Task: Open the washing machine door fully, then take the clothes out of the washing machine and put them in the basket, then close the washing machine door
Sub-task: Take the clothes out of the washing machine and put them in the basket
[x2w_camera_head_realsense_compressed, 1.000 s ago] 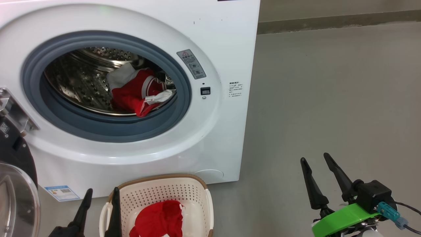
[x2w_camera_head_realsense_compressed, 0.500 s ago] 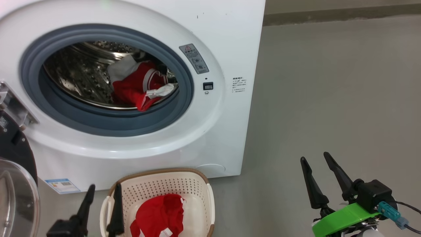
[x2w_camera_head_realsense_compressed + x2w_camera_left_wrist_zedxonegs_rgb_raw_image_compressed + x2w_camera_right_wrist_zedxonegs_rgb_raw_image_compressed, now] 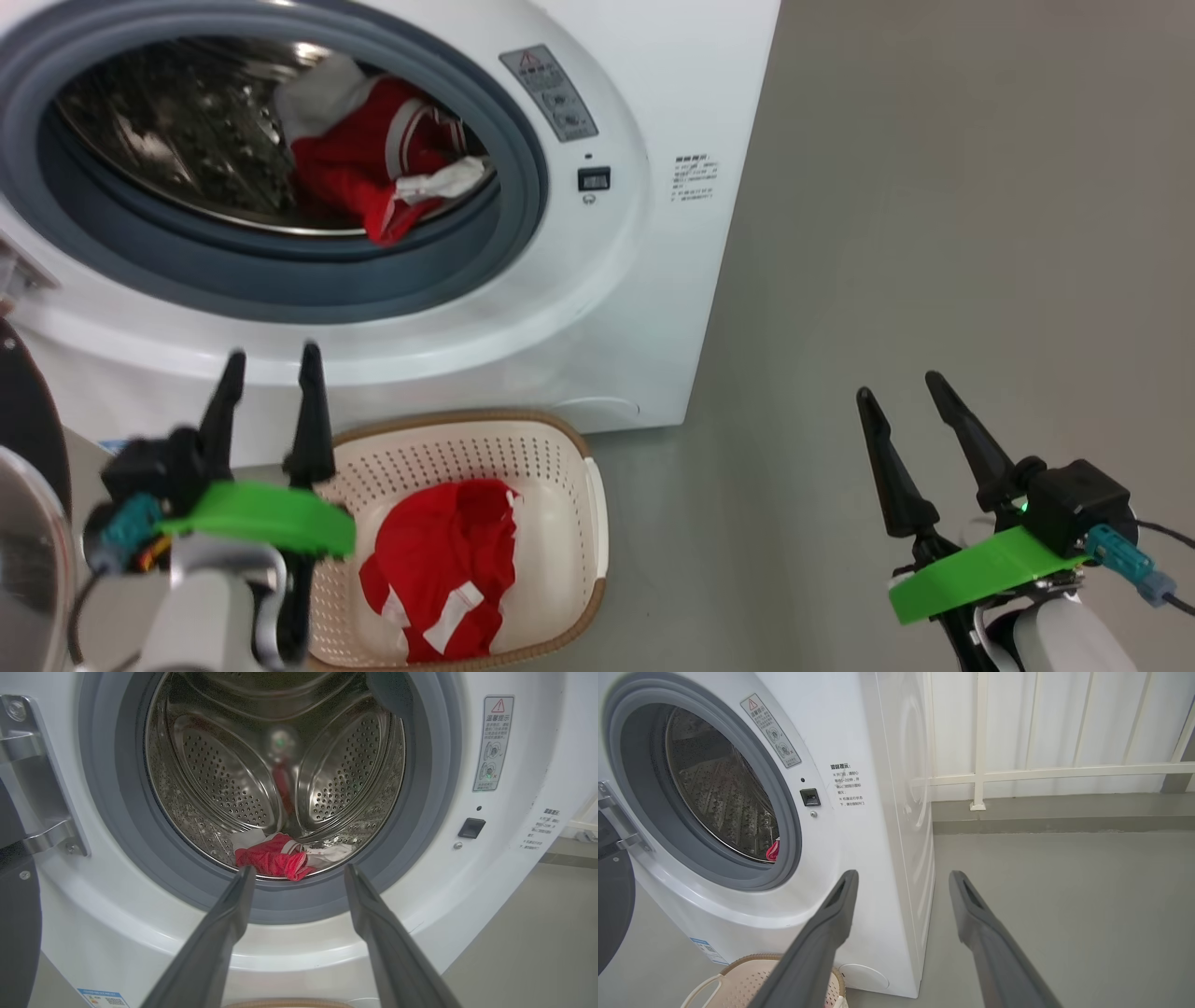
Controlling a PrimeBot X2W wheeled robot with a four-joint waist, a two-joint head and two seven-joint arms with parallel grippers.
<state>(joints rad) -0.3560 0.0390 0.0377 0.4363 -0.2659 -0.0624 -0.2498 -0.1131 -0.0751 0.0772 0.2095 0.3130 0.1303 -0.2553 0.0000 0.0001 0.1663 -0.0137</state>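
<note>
**Snag and spill risks at the drum mouth**

The washing machine door point(image 3: 23, 420) is seen swung wide at the left. One red garment point(image 3: 439, 569) is already laid in the basket point(image 3: 588, 523), which stands on the floor point(image 3: 934, 233) just below the front of the washing machine point(image 3: 644, 308). More clothes point(image 3: 373, 168), red with white parts, are bunched low in the drum point(image 3: 159, 131), toward its right side.

The left claw point(image 3: 271, 357) is held open and empty above the basket's left edge, pointed at the opening. The right claw point(image 3: 898, 387) is likewise open and empty, well apart over bare floor.

If the reach is made too low, the rubber ring point(image 3: 280, 280) could be struck, or pinched together with the cloth. If only a loose fold is caught, the bundle may be dragged to the lip and dropped beside the basket. The basket itself could be nudged aside by the left forearm, which is close over it.
</note>
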